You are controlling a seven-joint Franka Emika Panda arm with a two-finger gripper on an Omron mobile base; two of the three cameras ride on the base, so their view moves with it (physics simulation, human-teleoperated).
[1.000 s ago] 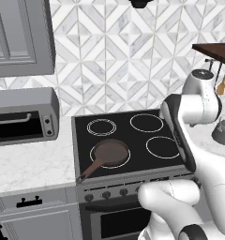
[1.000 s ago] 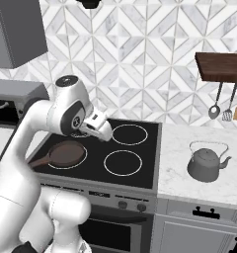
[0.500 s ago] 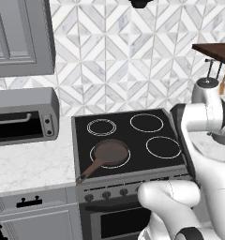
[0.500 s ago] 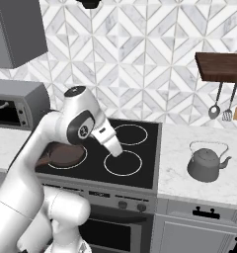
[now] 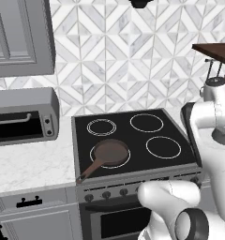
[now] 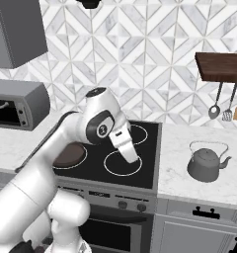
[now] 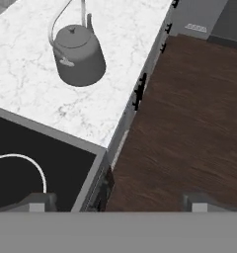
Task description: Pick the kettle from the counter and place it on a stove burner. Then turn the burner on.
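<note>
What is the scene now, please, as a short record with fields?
kettle: upright on the counter, right of the cooktop, not held
pan: on the front left burner
front right burner: bare
end effector: open, holding nothing, above the cooktop's front right edge, short of the kettle
task state: kettle not yet picked

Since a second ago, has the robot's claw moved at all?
Yes. In the right base view the gripper has swung right across the cooktop, toward the kettle.
</note>
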